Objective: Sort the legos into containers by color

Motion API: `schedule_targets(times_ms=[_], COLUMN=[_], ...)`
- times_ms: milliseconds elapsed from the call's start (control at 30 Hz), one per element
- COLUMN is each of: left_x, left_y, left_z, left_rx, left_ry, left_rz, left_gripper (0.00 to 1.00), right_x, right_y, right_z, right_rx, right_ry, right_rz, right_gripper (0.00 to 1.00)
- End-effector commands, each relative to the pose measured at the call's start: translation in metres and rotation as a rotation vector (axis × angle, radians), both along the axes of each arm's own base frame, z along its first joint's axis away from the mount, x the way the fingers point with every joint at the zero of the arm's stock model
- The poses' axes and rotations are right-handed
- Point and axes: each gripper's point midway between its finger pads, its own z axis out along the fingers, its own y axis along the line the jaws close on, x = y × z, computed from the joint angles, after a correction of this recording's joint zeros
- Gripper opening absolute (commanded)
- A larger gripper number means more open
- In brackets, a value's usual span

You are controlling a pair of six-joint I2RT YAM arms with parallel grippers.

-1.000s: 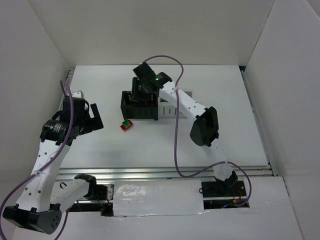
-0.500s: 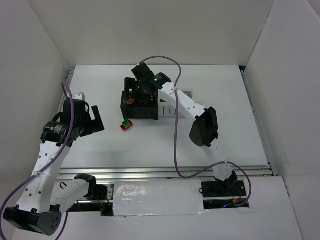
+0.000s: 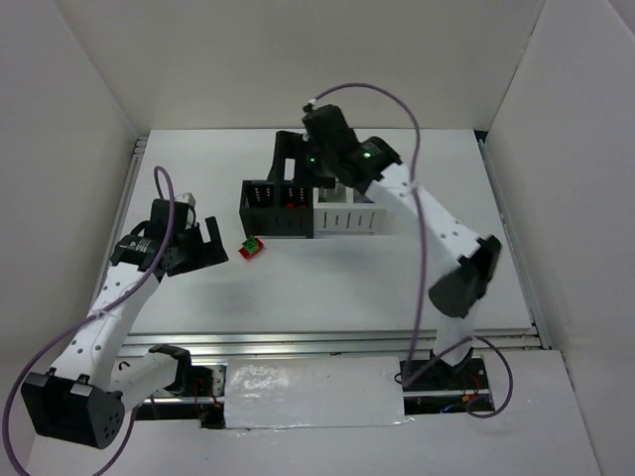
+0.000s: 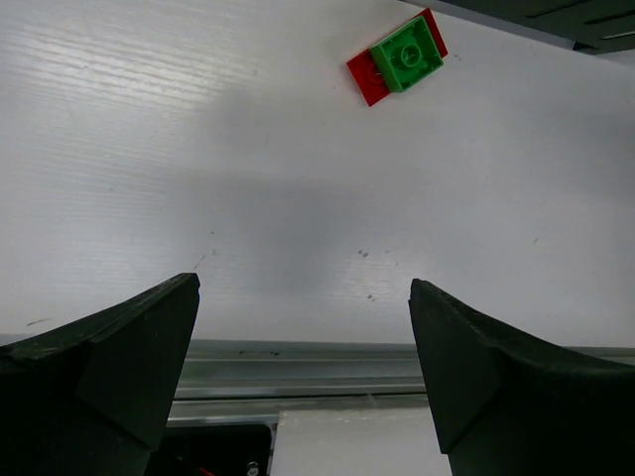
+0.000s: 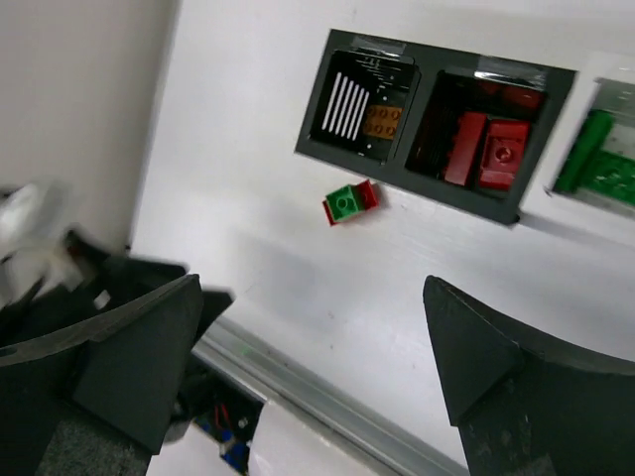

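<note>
**Both end effectors wide apart, one stack loose on the bench**

I see a small green studded plastic brick [image 4: 405, 52] clipped onto a red one [image 4: 363, 79]. The pair lies on the white bench [image 4: 198, 149] just beside the row of square black and white bins [image 5: 427, 99].

My left end effector [image 4: 303, 297] points at it from well apart, fingers spread and holding nothing. My right end effector [image 5: 313, 297] hovers above the bins, likewise spread.

An orange brick [image 5: 382, 121], red bricks [image 5: 486, 149] and green bricks [image 5: 600, 159] lie in separate bins.

The left fingers [image 4: 109, 357] and right fingers [image 5: 109, 347] gape wide.
</note>
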Motion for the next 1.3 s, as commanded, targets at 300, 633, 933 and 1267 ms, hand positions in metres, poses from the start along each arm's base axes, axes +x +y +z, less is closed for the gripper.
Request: schedule_targets(times_ms=[300,633,933,1267], left_x=[0.059,0.106,0.125,0.130], left_y=[-0.059,-0.062,-0.071,-0.073], left_z=[-0.046,-0.065,-0.084,-0.100], left_rx=[0.014,0.203,0.223,0.220], left_ry=[-0.020,-0.068,-0.077,-0.034], left_rz=[-0.210,-0.416,-0.501,-0.498], left_gripper=[0.99,1.00,1.00,0.93], right_x=[-0.119,-0.156,-0.176,-0.182], right_y=[-0.108,-0.132,-0.147,-0.149], right_z=[0.033,0.025,0.015,0.023], right_rx=[0.046,0.063,0.050,0.059], right_ry=[-0.161,-0.169,-0.175,-0.192], right_rz=[0.083,0.135,0.162,0.189], right_gripper=[1.00,1.00,1.00,1.00])
